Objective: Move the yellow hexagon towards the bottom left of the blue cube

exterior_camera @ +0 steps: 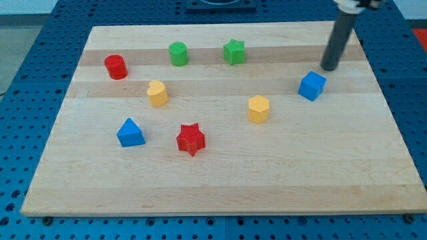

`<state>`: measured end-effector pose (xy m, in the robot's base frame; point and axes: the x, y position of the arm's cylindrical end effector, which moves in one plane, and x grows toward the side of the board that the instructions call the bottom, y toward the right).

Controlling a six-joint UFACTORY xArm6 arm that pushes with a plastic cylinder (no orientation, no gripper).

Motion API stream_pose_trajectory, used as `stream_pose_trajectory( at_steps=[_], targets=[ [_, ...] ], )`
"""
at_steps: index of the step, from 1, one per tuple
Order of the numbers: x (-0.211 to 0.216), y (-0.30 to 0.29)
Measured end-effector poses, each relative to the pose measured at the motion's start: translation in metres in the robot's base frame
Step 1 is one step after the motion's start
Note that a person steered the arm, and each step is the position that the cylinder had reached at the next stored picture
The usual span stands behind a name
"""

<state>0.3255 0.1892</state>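
Note:
The yellow hexagon (259, 109) sits near the middle of the wooden board, to the left of and slightly below the blue cube (312, 86). My tip (329, 68) rests on the board just above and to the right of the blue cube, apart from it. The tip is well to the right of and above the yellow hexagon, with the blue cube between them.
A yellow heart (157, 93), a blue triangle (130, 133) and a red star (191, 139) lie to the left. A red cylinder (115, 67), a green cylinder (178, 53) and a green star (234, 51) lie along the top. The board (213, 187) ends on all sides.

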Motion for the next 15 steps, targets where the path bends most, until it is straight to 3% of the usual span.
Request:
stream_pose_trajectory(
  at_steps=[1,2,3,4,6,7,8,12,13,14,15],
  targets=[
    [-0.054,-0.057],
    [-0.001,-0.014],
    [0.013,0.023],
    [0.052,0.082],
    [0.137,0.026],
    [0.157,-0.06],
    [0.157,-0.122],
    [0.171,-0.143],
    [0.165,-0.192],
    [0.137,-0.2],
    [0.12,-0.155]
  ],
)
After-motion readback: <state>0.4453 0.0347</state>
